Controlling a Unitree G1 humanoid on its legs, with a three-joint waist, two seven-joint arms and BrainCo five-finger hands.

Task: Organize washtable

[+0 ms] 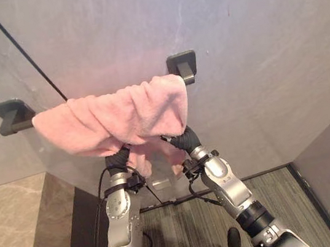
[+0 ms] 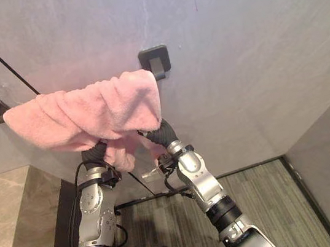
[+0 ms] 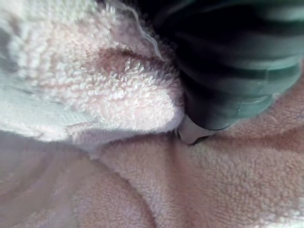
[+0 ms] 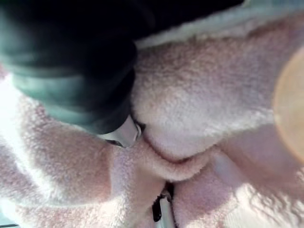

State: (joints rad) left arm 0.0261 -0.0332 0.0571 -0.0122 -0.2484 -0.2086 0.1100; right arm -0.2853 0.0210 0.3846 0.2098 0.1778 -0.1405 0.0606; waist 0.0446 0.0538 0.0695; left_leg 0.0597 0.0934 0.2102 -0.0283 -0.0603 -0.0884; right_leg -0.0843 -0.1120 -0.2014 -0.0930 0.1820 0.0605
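Left hand and right hand hide under the pink towel, grip impossible to tell; uneven tugging could slide it off the rail

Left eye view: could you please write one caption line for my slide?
The left hand and right hand reach up into a pink towel draped between two dark wall brackets.

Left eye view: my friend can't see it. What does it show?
A pink towel hangs bunched between two dark wall brackets on a grey wall. The left hand and right hand reach up beneath it.
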